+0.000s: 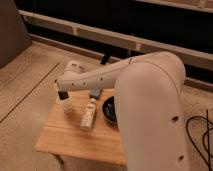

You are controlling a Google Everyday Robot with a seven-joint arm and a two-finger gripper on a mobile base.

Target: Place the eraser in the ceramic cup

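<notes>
My claw (63, 95) hangs directly over the ceramic cup (67, 106), which stands at the left of the tabletop (65, 137), near the pale bottle (88, 115). I cannot tell whether my claw is clenched or released. I cannot pick out the eraser; it may be the dark bit at my claw's tip. I judge the carrying done and the drop into the cup probably left.

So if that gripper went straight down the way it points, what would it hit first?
Most likely the cup, which sits right under the gripper on the table; depth is hard to judge here.
</notes>
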